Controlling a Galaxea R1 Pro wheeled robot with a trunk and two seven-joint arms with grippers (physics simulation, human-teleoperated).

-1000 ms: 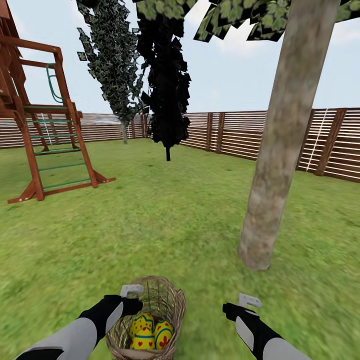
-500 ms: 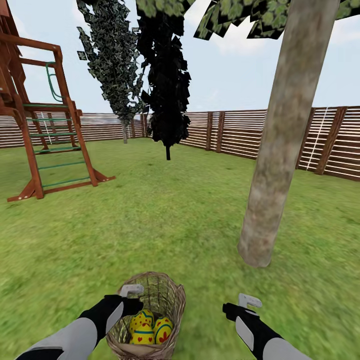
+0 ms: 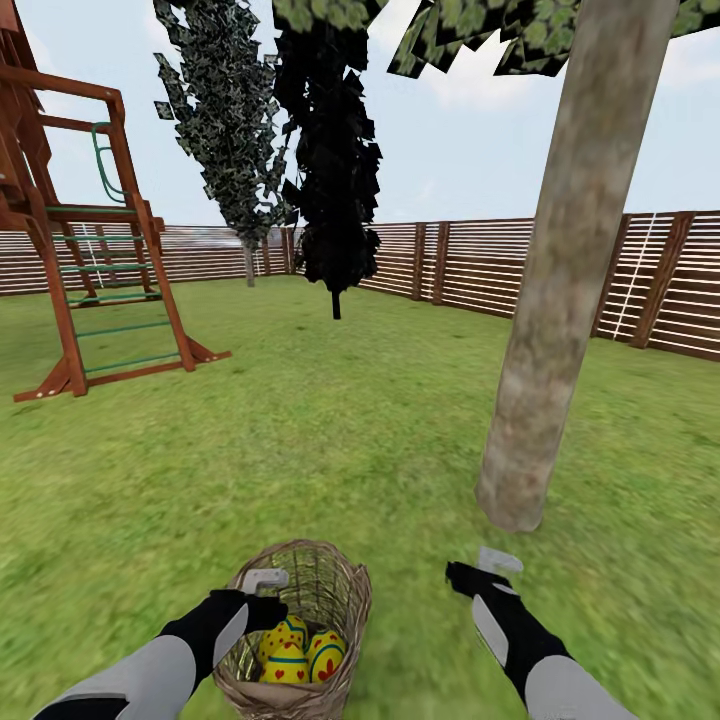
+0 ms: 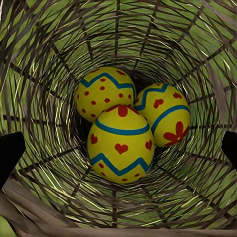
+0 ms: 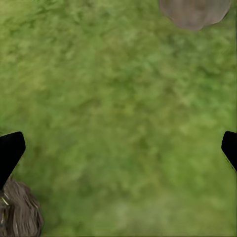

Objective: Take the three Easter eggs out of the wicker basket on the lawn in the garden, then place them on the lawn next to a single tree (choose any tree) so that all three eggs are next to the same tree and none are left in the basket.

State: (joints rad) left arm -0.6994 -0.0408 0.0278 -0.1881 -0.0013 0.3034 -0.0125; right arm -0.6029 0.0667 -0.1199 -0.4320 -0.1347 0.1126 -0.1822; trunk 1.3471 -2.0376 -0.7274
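The wicker basket (image 3: 300,600) stands on the lawn (image 3: 330,450) just in front of me, with the three Easter eggs (image 3: 290,652) lying together in its bottom. They are yellow with blue zigzag bands and red marks. My left gripper (image 3: 262,582) hovers over the basket's open mouth. It looks straight down on the Easter eggs (image 4: 121,140), and the left gripper (image 4: 118,148) is open and holds nothing. My right gripper (image 3: 492,566) is open over bare grass between the basket and the tree (image 3: 560,300). The tree's base (image 5: 195,12) and the basket's edge (image 5: 17,212) flank the right gripper (image 5: 118,150).
A wooden playset (image 3: 90,250) stands at the far left. A near-black thin-trunked tree (image 3: 335,160) and a grey-green columnar tree (image 3: 230,120) rise at the back. A brown slatted fence (image 3: 460,262) rings the yard. Open grass lies around the thick trunk.
My right gripper has moved forward, toward the foot of the tree. The basket with its eggs sits slightly higher in the head view. The left gripper has hardly moved.
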